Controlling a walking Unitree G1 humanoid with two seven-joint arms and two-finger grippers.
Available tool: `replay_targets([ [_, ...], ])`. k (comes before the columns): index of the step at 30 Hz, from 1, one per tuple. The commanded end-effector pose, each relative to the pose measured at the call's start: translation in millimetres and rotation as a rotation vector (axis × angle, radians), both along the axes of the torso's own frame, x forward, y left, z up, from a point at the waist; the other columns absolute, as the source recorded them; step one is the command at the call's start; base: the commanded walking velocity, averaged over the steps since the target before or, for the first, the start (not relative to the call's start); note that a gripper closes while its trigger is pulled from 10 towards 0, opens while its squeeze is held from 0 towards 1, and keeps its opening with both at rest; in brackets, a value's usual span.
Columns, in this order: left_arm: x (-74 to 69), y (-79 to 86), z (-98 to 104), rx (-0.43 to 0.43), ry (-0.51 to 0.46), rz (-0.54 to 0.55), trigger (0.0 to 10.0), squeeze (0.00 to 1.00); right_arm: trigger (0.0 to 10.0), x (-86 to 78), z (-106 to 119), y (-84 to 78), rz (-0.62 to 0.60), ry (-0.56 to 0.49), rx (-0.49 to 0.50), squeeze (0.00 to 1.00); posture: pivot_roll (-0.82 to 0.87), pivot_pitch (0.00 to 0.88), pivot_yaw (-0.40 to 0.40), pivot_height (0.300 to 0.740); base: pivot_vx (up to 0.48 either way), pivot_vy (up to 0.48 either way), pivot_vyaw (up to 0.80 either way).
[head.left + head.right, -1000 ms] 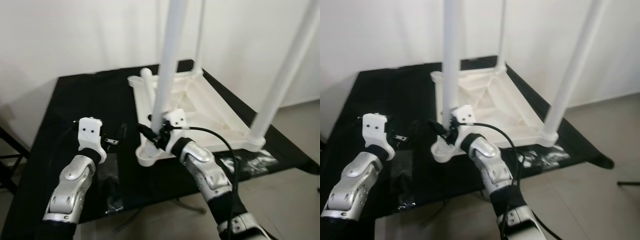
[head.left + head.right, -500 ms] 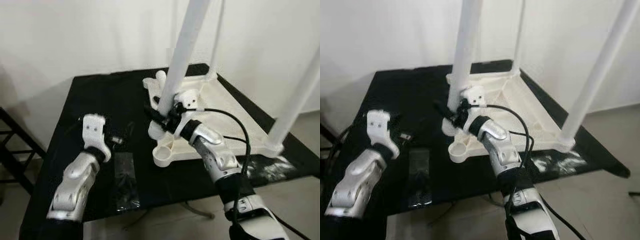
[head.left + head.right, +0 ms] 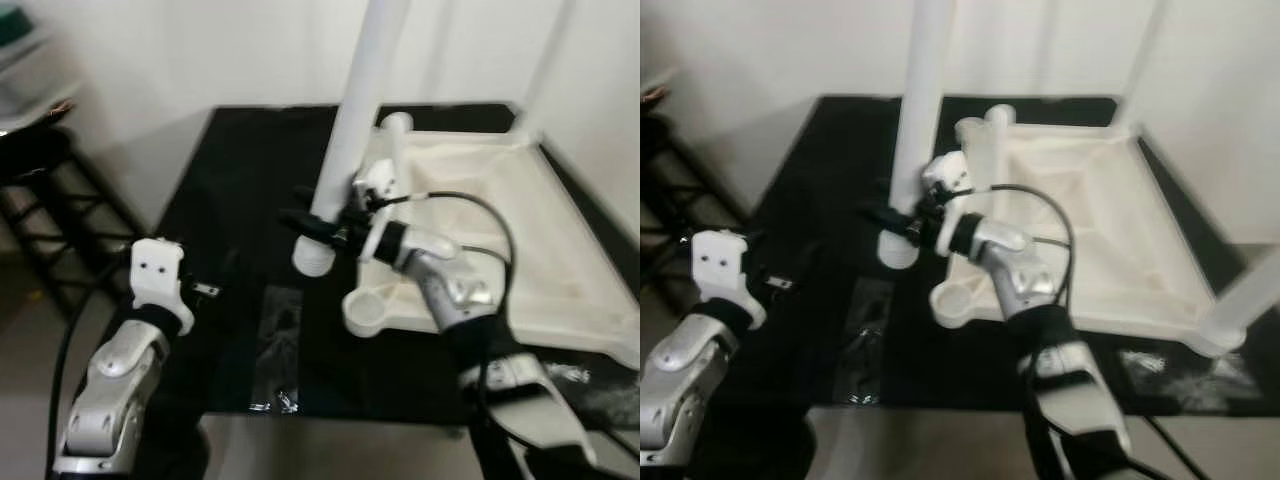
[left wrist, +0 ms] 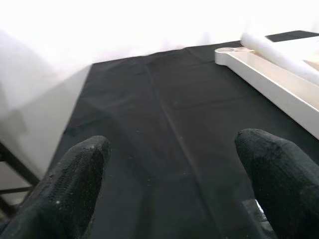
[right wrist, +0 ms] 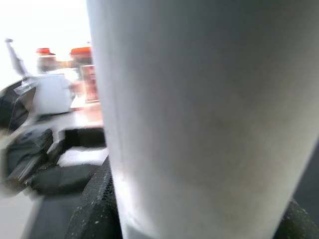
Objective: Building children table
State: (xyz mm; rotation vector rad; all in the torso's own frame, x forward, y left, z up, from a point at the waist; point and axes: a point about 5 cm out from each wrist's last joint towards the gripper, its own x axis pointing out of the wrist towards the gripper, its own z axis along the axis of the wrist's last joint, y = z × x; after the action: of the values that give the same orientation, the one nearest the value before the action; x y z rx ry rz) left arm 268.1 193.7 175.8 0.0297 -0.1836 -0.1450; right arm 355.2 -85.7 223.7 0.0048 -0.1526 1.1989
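Fingers of right gripper (image 3: pixel 318 225) clamped low on white leg (image 3: pixel 352 130), beside tabletop's (image 3: pixel 500 220) empty socket (image 3: pixel 366 312). Leg likely light, stiff, slick. Left gripper (image 4: pixel 174 186) fingers apart, idle.

Plain indoor room, white walls (image 3: pixel 200 50), black-draped table (image 3: pixel 250 160) (dark stool beside it)
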Motion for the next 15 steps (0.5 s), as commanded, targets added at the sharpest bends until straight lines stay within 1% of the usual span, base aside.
replay_targets([
  [1,-3.2,3.4,1.6,-0.004,0.006,0.017,10.0,0.0,10.0,-6.1,4.5,3.5,0.096,-0.013,-0.013,0.0,0.01,0.168,0.04,0.74,0.0,0.0,0.0],
  [2,-3.2,3.4,1.6,-0.004,0.006,0.017,10.0,0.0,10.0,-6.1,4.5,3.5,0.096,-0.013,-0.013,0.0,0.01,0.168,0.04,0.74,0.0,0.0,0.0],
  [3,-7.5,-0.4,2.2,0.012,0.006,0.003,10.0,0.0,10.0,-10.5,4.0,1.6,0.191,-0.023,-0.067,0.0,0.01,0.194,0.045,0.74,0.0,0.0,0.0],
  [4,-11.3,-3.7,2.5,0.023,0.008,-0.01,10.0,0.0,10.0,-13.1,3.4,-0.3,0.256,-0.028,-0.105,0.0,0.01,0.196,0.045,0.74,0.0,0.0,0.0],
  [6,-19.1,-5.9,2.4,0.051,0.017,-0.026,10.0,0.0,10.0,-11.4,5.0,-6.5,0.328,-0.045,-0.179,0.0,0.02,0.209,0.043,0.74,0.0,0.0,0.0],
  [7,-21.5,-5.5,2.3,0.063,0.022,-0.026,10.0,0.0,10.0,-9.6,6.7,-8.4,0.335,-0.051,-0.19,0.0,0.02,0.212,0.043,0.74,0.0,0.0,0.0],
  [9,-21.5,-5.5,2.3,0.063,0.022,-0.026,10.0,0.0,10.0,-9.6,6.7,-8.4,0.335,-0.051,-0.19,0.0,0.02,0.212,0.043,0.74,0.0,0.0,0.0],
  [10,-24.1,-5.7,2.2,0.078,0.03,-0.029,10.0,0.0,10.0,-6.1,9.6,-10.3,0.328,-0.064,-0.206,0.0,0.03,0.22,0.044,0.74,0.0,0.0,0.0],
  [11,-25.8,-7.1,2.8,0.071,0.032,-0.039,10.0,0.0,10.0,-1.7,14.5,-11.4,0.311,-0.079,-0.211,0.0,0.03,0.227,0.045,0.74,0.0,0.0,0.0],
  [13,-25.8,-7.1,2.8,0.071,0.032,-0.039,10.0,0.0,10.0,-1.7,14.5,-11.4,0.311,-0.079,-0.211,0.0,0.03,0.227,0.045,0.74,0.0,0.0,0.0],
  [14,-27.2,-8.5,2.7,0.07,0.046,-0.047,10.0,0.0,10.0,1.3,19.6,-11.3,0.3,-0.093,-0.211,0.0,0.02,0.237,0.048,0.74,0.0,-0.435,0.0],
  [15,-27.2,-8.5,2.7,0.07,0.046,-0.047,10.0,0.0,10.0,1.3,19.6,-11.3,0.3,-0.093,-0.211,0.0,0.02,0.237,0.048,0.74,0.0,-0.435,0.0],
])
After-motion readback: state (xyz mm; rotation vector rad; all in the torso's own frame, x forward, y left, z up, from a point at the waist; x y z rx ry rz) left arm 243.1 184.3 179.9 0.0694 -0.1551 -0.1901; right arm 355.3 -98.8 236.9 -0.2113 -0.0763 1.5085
